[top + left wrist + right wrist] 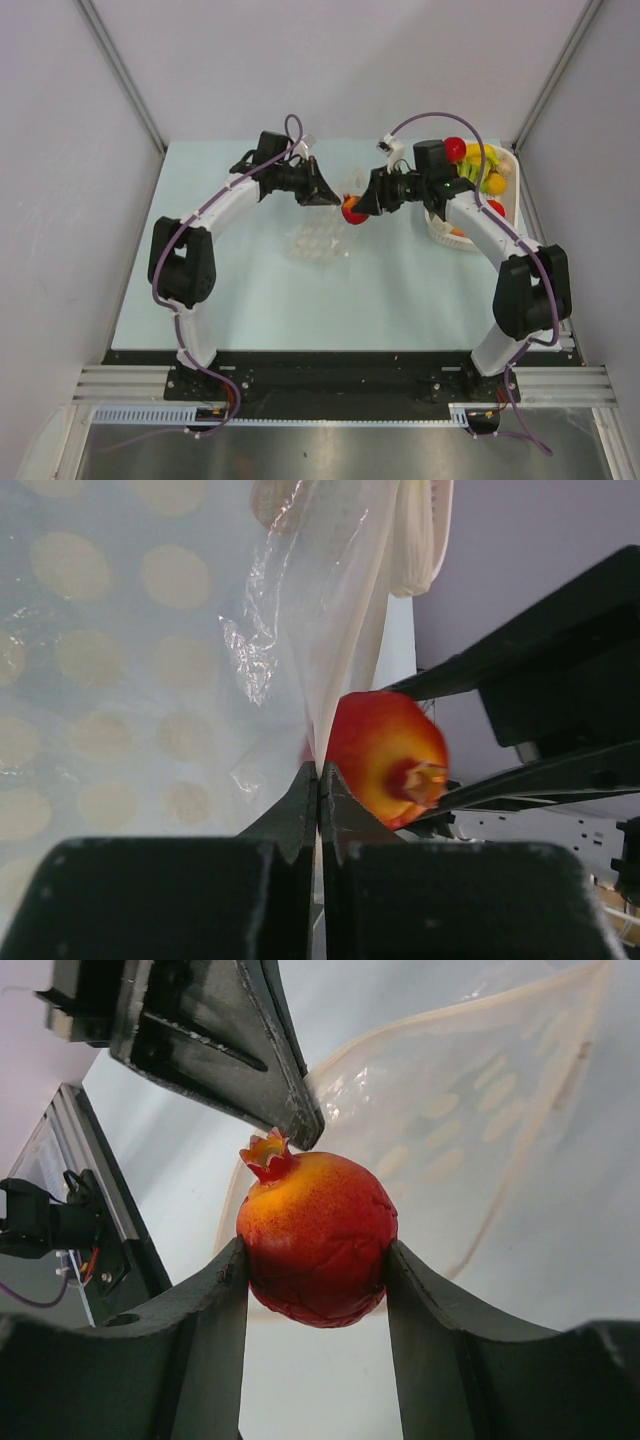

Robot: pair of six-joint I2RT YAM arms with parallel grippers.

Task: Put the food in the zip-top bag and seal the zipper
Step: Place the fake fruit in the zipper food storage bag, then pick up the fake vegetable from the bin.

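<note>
My right gripper (317,1265) is shut on a red and orange toy pomegranate (317,1242), held just in front of the bag's raised mouth; it also shows in the top view (352,210) and the left wrist view (385,757). My left gripper (319,776) is shut on the upper edge of the clear dotted zip-top bag (120,680), lifting it open. The bag (320,238) lies on the table between the arms. The whitish zipper strip (455,1020) runs along the bag's open edge. More toy fruits (478,160) sit in the basket.
A white perforated basket (512,190) with red, yellow and green fruits stands at the back right, beside the right arm. Grey walls and metal posts enclose the pale blue table (300,300).
</note>
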